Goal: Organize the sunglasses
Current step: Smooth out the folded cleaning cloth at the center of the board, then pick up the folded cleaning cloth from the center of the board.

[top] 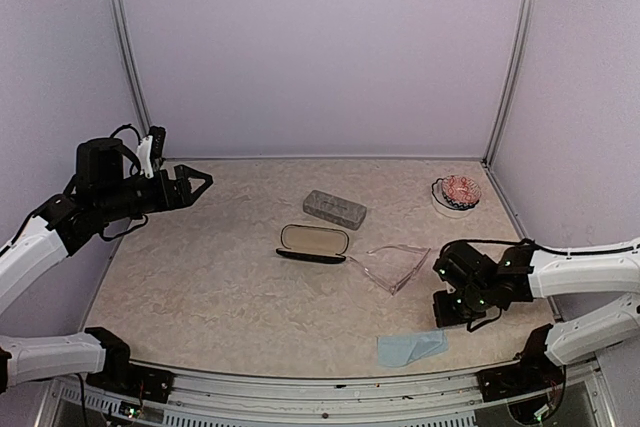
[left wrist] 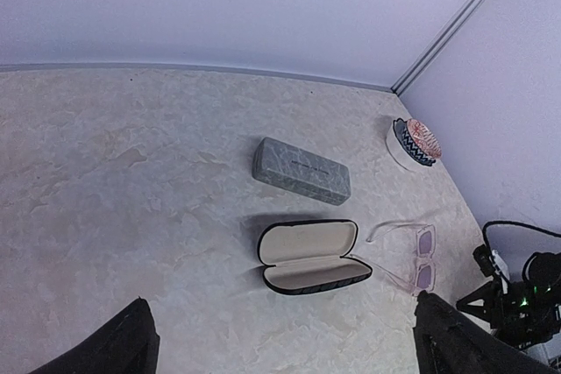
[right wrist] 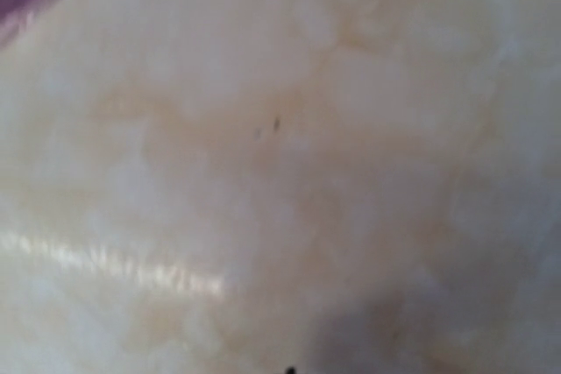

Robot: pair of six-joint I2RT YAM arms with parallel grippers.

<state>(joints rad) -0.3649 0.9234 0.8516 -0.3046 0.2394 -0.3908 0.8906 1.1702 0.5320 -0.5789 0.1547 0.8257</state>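
Note:
One pair of sunglasses (top: 394,265) with a clear pinkish frame lies unfolded on the table right of centre; in the left wrist view the sunglasses (left wrist: 412,257) sit just right of the open black case. My left gripper (top: 196,184) hovers high over the table's left side, open and empty, its fingertips (left wrist: 118,346) at the bottom corners of its wrist view. My right gripper (top: 448,317) points down at the tabletop just right of the sunglasses, shut. Its wrist view shows blurred table surface, very close, and part of a purple lens in the top left corner.
A black oval case (top: 313,243) lies open at the centre, cream lining up. A shut grey case (top: 334,208) lies behind it. A small bowl (top: 456,193) stands at the back right. A light blue cloth (top: 411,347) lies by the near edge.

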